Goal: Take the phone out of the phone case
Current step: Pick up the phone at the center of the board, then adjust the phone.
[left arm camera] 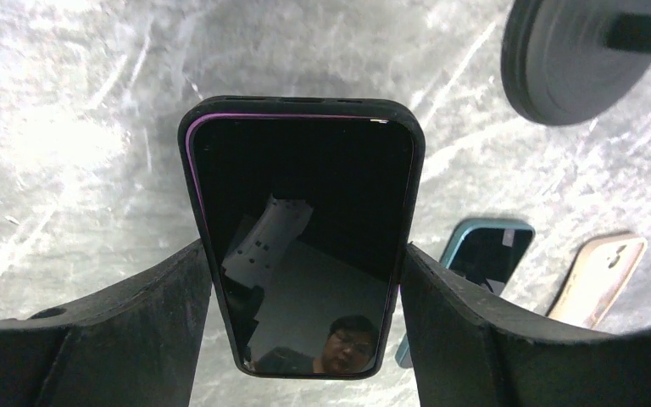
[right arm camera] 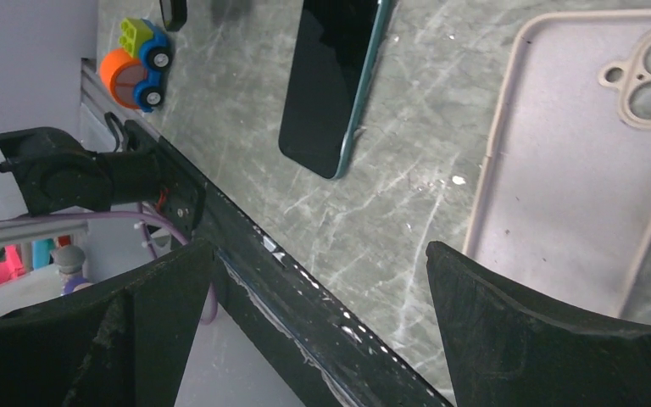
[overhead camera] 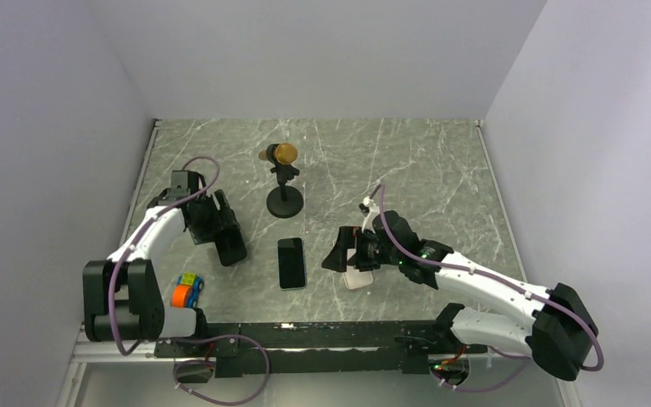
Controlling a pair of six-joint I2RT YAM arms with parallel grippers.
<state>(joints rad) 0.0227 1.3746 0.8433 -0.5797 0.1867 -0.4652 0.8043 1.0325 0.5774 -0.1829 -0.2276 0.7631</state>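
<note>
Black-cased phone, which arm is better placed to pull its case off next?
Probably the right. The left gripper clamps the black-cased phone by its sides, so it can only hold. The right gripper is open and empty, near the empty case.

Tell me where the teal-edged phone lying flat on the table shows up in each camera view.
Top external: teal-edged phone slightly left of centre, in the lower half.
Left wrist: teal-edged phone at lower right, past the black-cased phone held in the left jaws.
Right wrist: teal-edged phone at top centre, cut by the upper edge.
Shared landmark: the empty pale case beside it, seen in all three views.
</note>
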